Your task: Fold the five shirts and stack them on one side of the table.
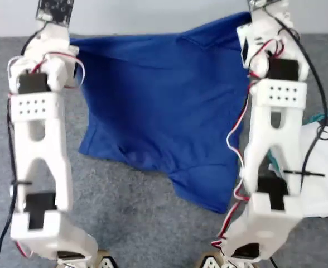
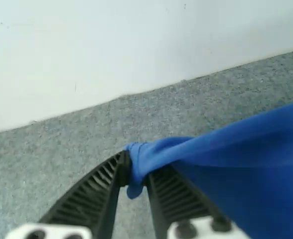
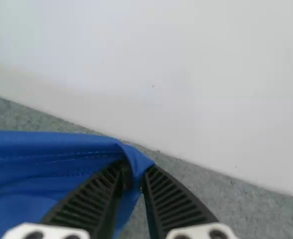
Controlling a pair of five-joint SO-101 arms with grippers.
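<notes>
There's hardly anything to read from where I stand. The white shirt (image 1: 326, 192), lying on the surface (image 1: 141, 223) at the right edge of the high view, carries some dark print. One large letter-like stroke sits at the very border, cut off there. Thin curved lines above it run partly behind an arm (image 1: 275, 139). Neither makes a word or number.

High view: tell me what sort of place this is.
Probably a robot test bench in a lab: a grey carpeted table against a bare white wall, the left gripper and right gripper each shut on a corner of the blue shirt, a white shirt lying aside.
</notes>
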